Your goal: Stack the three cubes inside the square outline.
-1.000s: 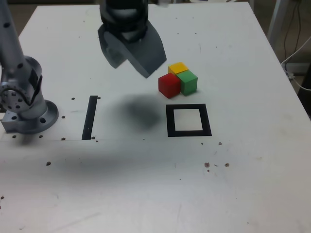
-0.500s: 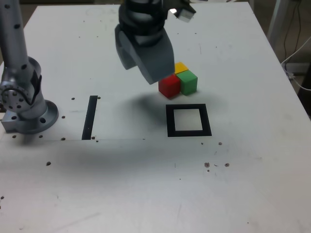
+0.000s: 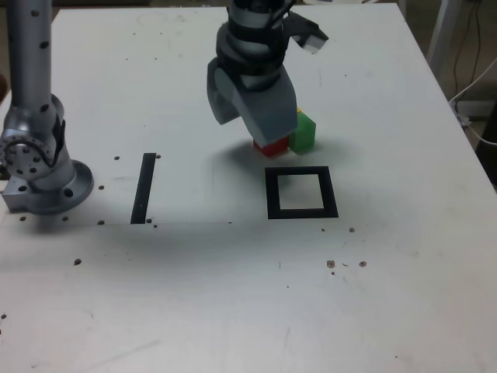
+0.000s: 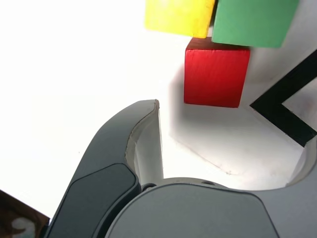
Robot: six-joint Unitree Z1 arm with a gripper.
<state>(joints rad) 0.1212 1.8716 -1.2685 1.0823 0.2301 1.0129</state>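
On the white table [image 3: 388, 295], my pincer [image 3: 260, 124] hangs with its jaws spread and nothing between them. In the exterior view the square outline [image 3: 301, 193] sits empty at six o'clock from the cubes. In the wrist view the red cube [image 4: 216, 75] lies dead ahead of my open jaws, touching the green cube [image 4: 252, 21] and yellow cube [image 4: 179, 16] behind it. From outside, my pincer hides most of red and nearly all of yellow.

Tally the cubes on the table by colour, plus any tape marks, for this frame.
Red cube: 1
Yellow cube: 1
Green cube: 1
Square outline: 1
Tape strip: 1
Total: 5
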